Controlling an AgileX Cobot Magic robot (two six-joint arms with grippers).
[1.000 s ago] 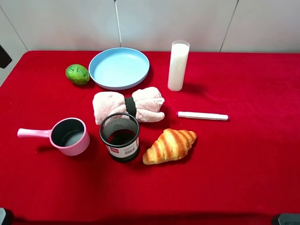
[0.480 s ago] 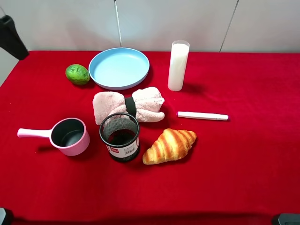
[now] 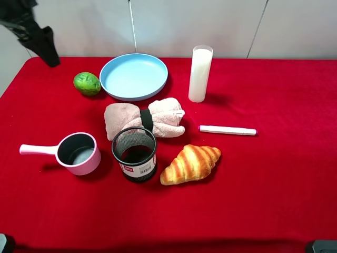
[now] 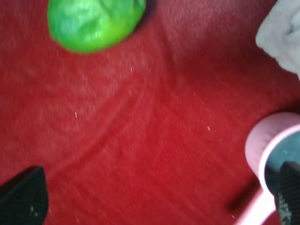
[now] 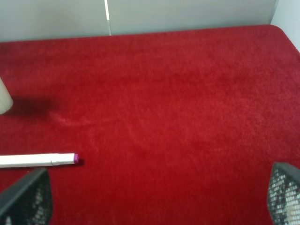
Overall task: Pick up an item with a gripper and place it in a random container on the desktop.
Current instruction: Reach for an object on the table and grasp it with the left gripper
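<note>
The green lime [image 3: 87, 83] lies on the red desktop [image 3: 274, 174] at the back left, just left of the light blue plate [image 3: 134, 76], which holds nothing. My left gripper [image 3: 48, 52] hangs above the table's back left corner, up and left of the lime and apart from it. In the left wrist view the lime [image 4: 93, 23] is blurred, and the left gripper [image 4: 157, 201] is open and empty with its fingertips [image 4: 23, 197] wide apart. My right gripper [image 5: 154, 197] is open and empty over bare red cloth.
A rolled pink towel [image 3: 145, 118] lies in front of the plate. A pink handled pot [image 3: 78, 153], a black mesh cup [image 3: 135, 154] and a croissant [image 3: 190, 163] stand in the front row. A milk glass [image 3: 200, 74] and a white marker [image 3: 227, 130] are to the right.
My left arm has come further into the exterior high view from the left edge, moving right towards the lime. The objects have not moved.
</note>
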